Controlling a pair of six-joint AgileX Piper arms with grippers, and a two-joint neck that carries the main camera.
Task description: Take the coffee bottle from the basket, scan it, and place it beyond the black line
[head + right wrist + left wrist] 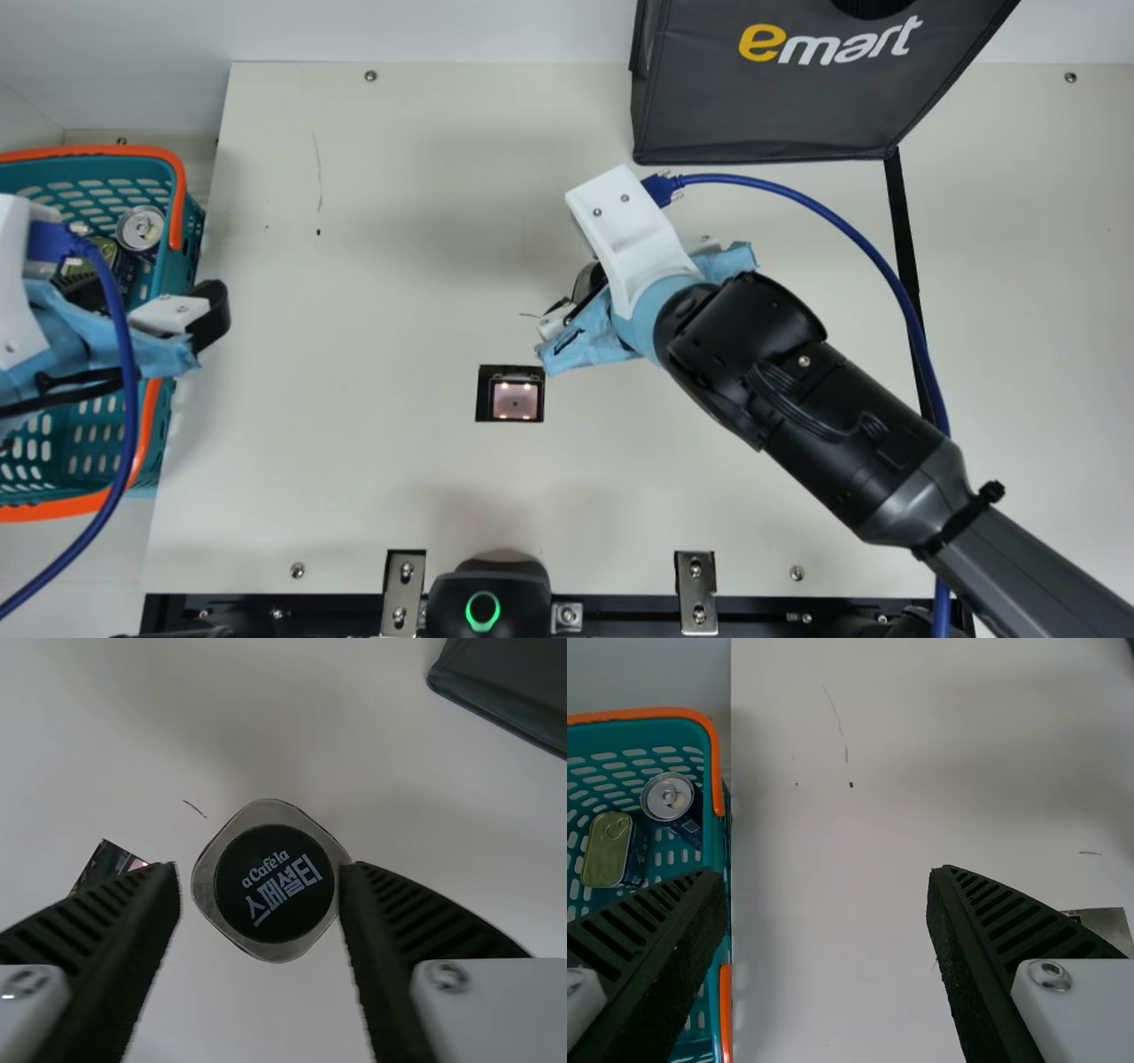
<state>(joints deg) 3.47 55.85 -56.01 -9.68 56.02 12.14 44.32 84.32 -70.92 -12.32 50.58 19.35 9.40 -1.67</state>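
Coffee bottle upright, dark cap up, between the 2 fingers of your right pincer over the middle of the desk. You can't tell whether its base touches the desk.

From the left, you have the teal basket with its orange handles. Inside are 1 round can and, just beside it, 1 oblong tin with a gold lid. Your left pincer is above the basket's right-hand side, its 2 ribbed fingers wide apart with nothing between them; in the left wrist view 1 finger overlaps the basket and the other is over bare desk.

Next, at the near edge, you see the black device with a glowing green ring, and farther in the lit square scanner window set in the desk.

Right of that window is your right pincer. In the right wrist view that pincer has its fingers apart, 1 on either side of the bottle (you can't tell whether either pad touches it).

Farther right, the dark bag is at the far side, and from its corner the black line runs toward you, partly behind the blue cable. The bottle is on the scanner window's side of that line.
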